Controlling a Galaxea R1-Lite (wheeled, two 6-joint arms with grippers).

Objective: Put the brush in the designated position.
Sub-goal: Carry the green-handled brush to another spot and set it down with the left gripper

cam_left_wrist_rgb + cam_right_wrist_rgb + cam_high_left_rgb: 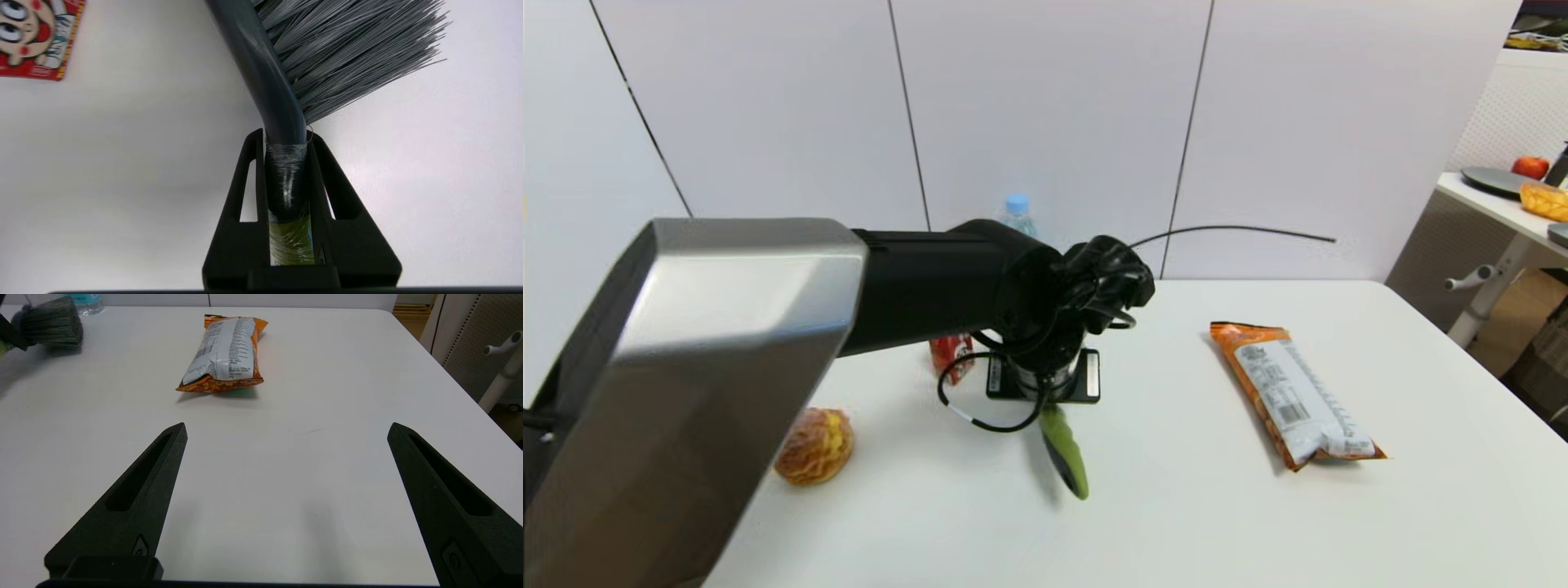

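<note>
My left gripper (284,136) is shut on the neck of the brush (261,69), where the dark grey head meets the lime-green handle. The grey bristles (347,53) fan out past the fingertips, just above the white table. From the head camera, the left gripper (1045,384) points down at the table's middle, and the green handle (1066,453) sticks out towards me below it. The bristles (51,322) also show far off in the right wrist view. My right gripper (286,426) is open over bare table near the front. Nothing marks the designated position.
An orange snack bag (1294,396) lies right of centre. A round pastry (814,445) sits at the left. A red packet (952,355) and a water bottle (1017,214) stand behind the left arm. A side table (1494,204) stands off to the right.
</note>
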